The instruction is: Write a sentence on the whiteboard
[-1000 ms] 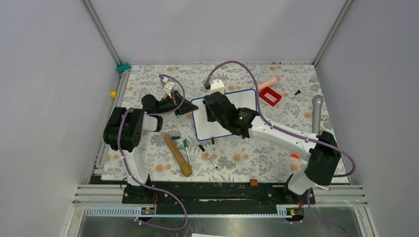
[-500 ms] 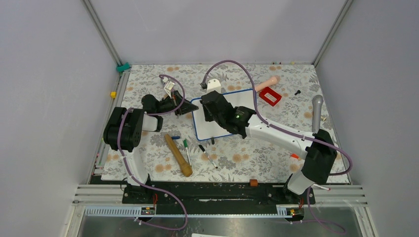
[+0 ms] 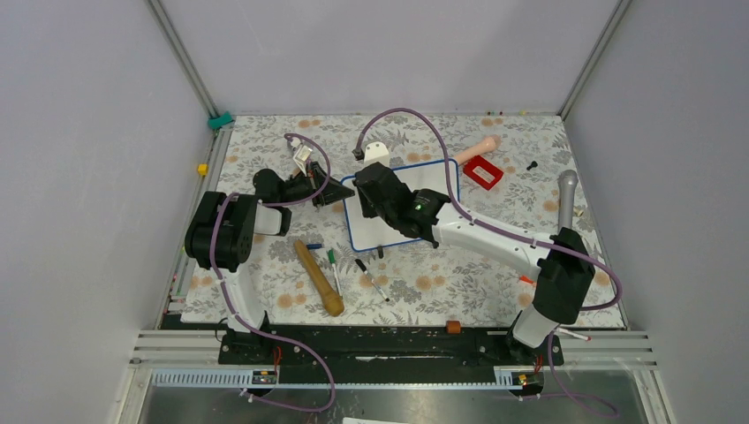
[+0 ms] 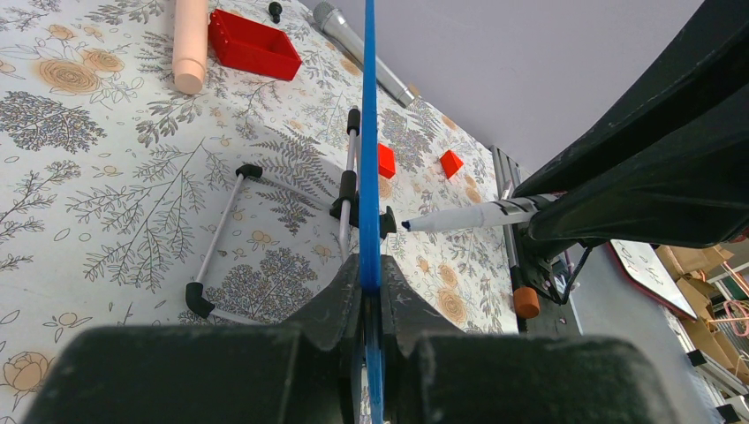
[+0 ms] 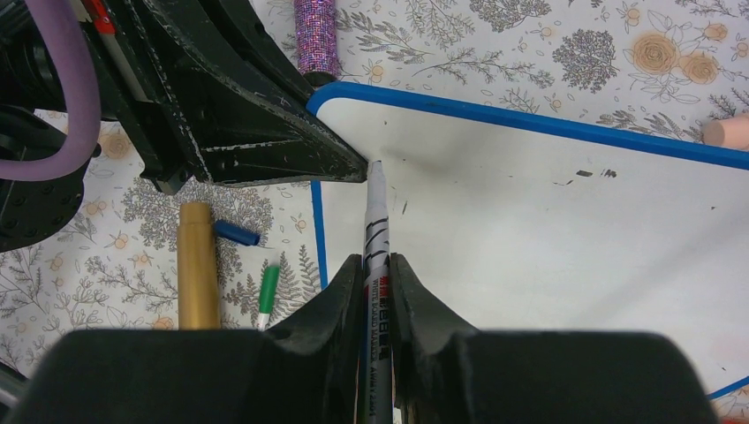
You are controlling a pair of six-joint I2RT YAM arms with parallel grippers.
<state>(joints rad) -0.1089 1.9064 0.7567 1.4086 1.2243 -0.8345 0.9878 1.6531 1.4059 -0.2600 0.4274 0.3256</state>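
The whiteboard (image 3: 375, 234) lies mid-table, white with a blue frame. My left gripper (image 3: 341, 193) is shut on its left edge; in the left wrist view the blue edge (image 4: 369, 132) runs up between the jaws (image 4: 370, 276). My right gripper (image 3: 366, 183) hovers over the board's upper left part, shut on a whiteboard marker (image 5: 375, 221). The marker tip sits at the board's top left corner, beside the left fingers (image 5: 265, 141). The marker also shows in the left wrist view (image 4: 459, 218). The board surface (image 5: 548, 238) shows only a few small dark specks; no sentence is visible.
A wooden stick (image 3: 319, 277), a green marker (image 3: 334, 265), a black pen (image 3: 371, 278) and a blue cap (image 3: 314, 246) lie near the board's front. A red box (image 3: 482, 171), a pink cylinder (image 3: 480, 148) and a microphone (image 3: 565, 201) lie at the right.
My right arm has shifted left and a little farther back, bringing the marker toward the board's top left corner. The left gripper and the board have stayed put.
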